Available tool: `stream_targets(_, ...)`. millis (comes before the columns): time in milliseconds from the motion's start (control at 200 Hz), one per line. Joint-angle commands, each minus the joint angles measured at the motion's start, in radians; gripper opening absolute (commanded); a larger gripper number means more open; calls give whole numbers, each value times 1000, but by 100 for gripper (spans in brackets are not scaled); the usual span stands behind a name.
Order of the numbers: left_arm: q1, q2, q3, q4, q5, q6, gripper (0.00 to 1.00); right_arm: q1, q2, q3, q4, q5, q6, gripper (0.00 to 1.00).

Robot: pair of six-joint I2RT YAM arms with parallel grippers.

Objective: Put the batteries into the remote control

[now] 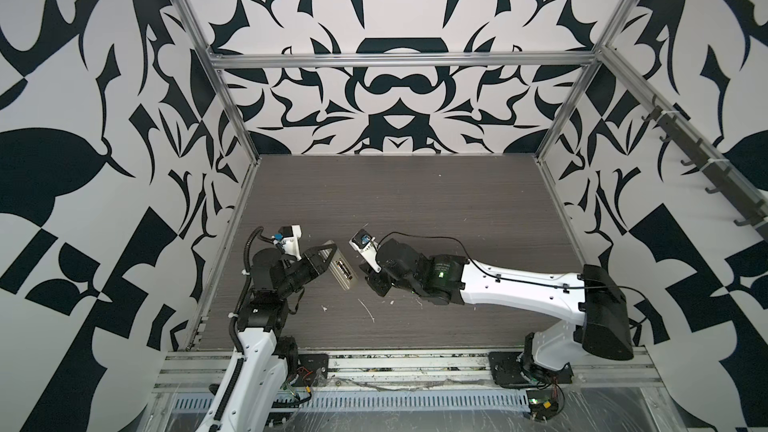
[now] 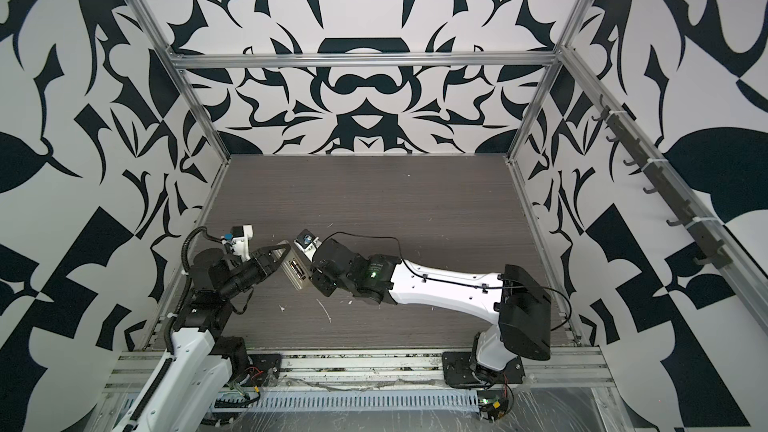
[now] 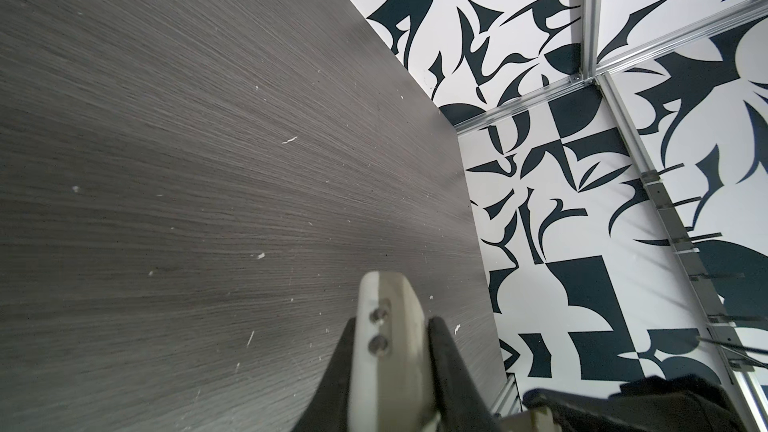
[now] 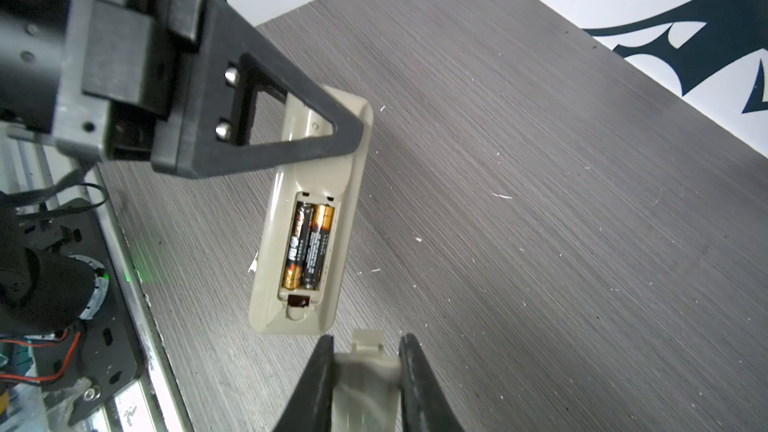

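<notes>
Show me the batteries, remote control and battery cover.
batteries point(image 4: 308, 245): right wrist view, middle of the pair.
remote control point(image 4: 320, 179): right wrist view, back above recess.
battery cover point(image 4: 365, 369): right wrist view, its middle.

**Two white-and-black arms with three-cornered fingers**

Both arms wear glossy white shells on the long links and matt black housings at the joints. The right arm point(image 1: 523, 288) has small dark screw holes dotted along its shell, a thin black cable point(image 1: 490, 276) clipped along the top, and a green light point(image 1: 441, 274) on a black joint. The left arm point(image 1: 253, 338) carries a ribbed black conduit point(image 1: 244, 268) held by white ties. Each wrist has a white camera bracket point(image 1: 293, 238) with a blue plug. The left tool point(image 3: 392, 322) has flat black triangular fingers point(image 4: 270, 155), hollow in the middle, fixed with two silver screws point(image 4: 222, 130). The right tool point(image 4: 368, 340) has black tapering fingers. Red and black wires point(image 4: 37, 376) trail by a black base plate point(image 1: 505, 363).
</notes>
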Motion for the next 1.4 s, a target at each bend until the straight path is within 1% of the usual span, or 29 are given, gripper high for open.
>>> stream_targets(0, 5, -36, 3, 44, 15, 4, 0, 6, -7, 25, 78, -47, -10, 0)
stream_targets(210, 5, -83, -6, 53, 11, 6, 0, 5, -3, 20, 136, -65, -2, 0)
stream_targets(420, 3, -84, -3, 38, 7, 9, 0, 6, 3, 18, 176, -88, -7, 0)
stream_targets(685, 4, -100, 2, 5, -6, 17, 0, -12, -13, 1, 122, -35, -6, 0)
stream_targets(770, 4, -106, -1, 3, -12, 18, 0, -42, -17, -5, 70, -32, 7, 0)
stream_targets(920, 5, -97, 2, 3, -16, 25, 0, -149, -15, -48, -1, -92, 50, 0)
stream_targets(1030, 5, -94, 4, 3, -17, 27, 0, -225, 16, -58, -64, -119, 47, 0)
stream_targets(1165, 5, -105, 6, -5, -19, 28, 0, -294, 51, -68, -101, -132, 38, 0)
stream_targets(1265, 5, -115, 7, -11, -24, 27, 0, -339, 109, -53, -139, -156, 33, 0)
stream_targets(1395, 4, -120, 5, -14, -24, 29, 0, -359, 200, -25, -179, -181, 18, 0)
